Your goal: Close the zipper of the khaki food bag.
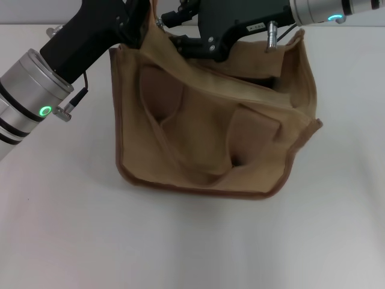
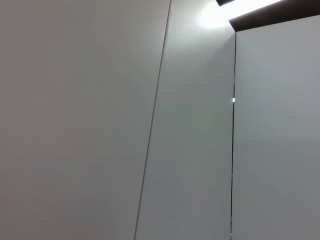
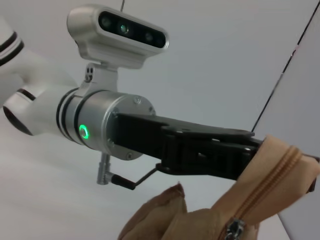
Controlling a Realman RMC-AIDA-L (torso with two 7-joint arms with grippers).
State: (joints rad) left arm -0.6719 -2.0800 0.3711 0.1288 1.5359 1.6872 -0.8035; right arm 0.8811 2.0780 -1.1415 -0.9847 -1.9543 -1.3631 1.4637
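The khaki food bag (image 1: pixel 210 138) stands tipped on the white table, its strap handles hanging down its near side. My left gripper (image 1: pixel 142 23) reaches in from the upper left and holds the bag's top left corner. In the right wrist view that left gripper (image 3: pixel 256 150) is shut on the end of the bag's top panel. The zipper (image 3: pixel 272 177) runs down from that held end to a small silver pull (image 3: pixel 233 231). My right gripper (image 1: pixel 184 43) sits at the bag's top edge, just right of the left one.
The white table (image 1: pixel 72 229) spreads around the bag on all sides. The left wrist view shows only pale wall panels (image 2: pixel 100 120). The left arm's silver wrist ring with a green light (image 1: pixel 45 110) hangs left of the bag.
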